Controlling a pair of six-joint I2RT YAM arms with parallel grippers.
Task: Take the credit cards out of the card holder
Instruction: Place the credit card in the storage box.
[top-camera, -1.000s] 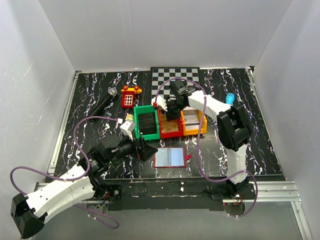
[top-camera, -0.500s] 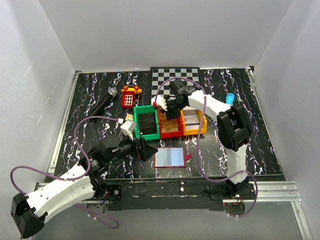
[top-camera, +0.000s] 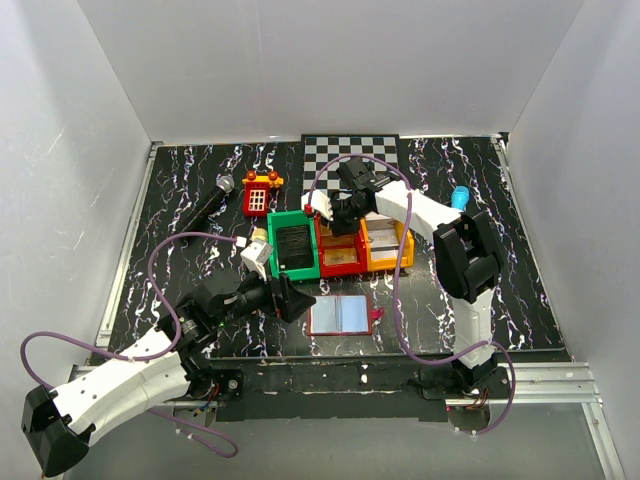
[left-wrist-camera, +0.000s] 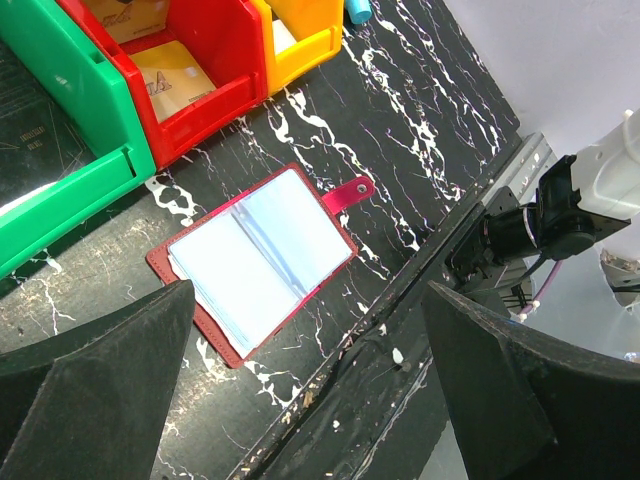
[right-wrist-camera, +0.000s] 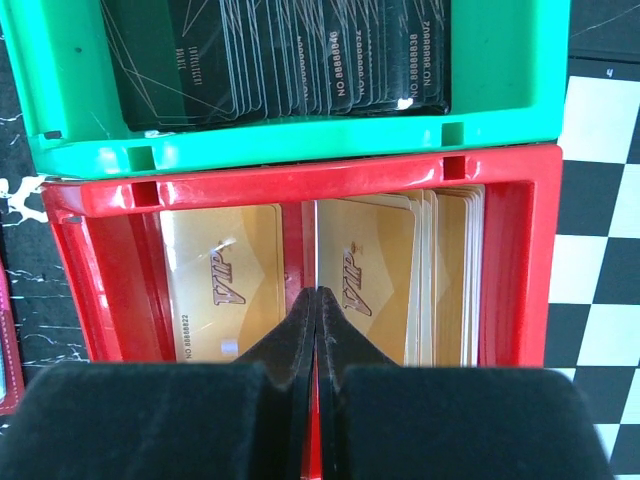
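Note:
The dark-red card holder (top-camera: 340, 315) lies open on the table, its pale bluish sleeves up and its tab to the right. It also shows in the left wrist view (left-wrist-camera: 260, 255). My left gripper (top-camera: 290, 298) is open and empty, just left of the holder (left-wrist-camera: 308, 290). My right gripper (top-camera: 335, 213) hangs over the red bin (right-wrist-camera: 300, 180). It is shut (right-wrist-camera: 316, 292) on a thin card (right-wrist-camera: 316, 245) seen edge-on. Tan-orange credit cards (right-wrist-camera: 380, 280) lie in the red bin. Dark cards (right-wrist-camera: 280, 60) lie in the green bin (right-wrist-camera: 300, 135).
A yellow bin (top-camera: 387, 245) with pale cards stands right of the red bin. A checkerboard (top-camera: 350, 155), a red toy phone (top-camera: 258, 193) and a microphone (top-camera: 205, 203) lie at the back. My left wrist camera sits left of the green bin. A blue object (top-camera: 460, 196) lies at the right.
My right gripper has shifted slightly to the left over the red bin. My left arm and the card holder have not moved.

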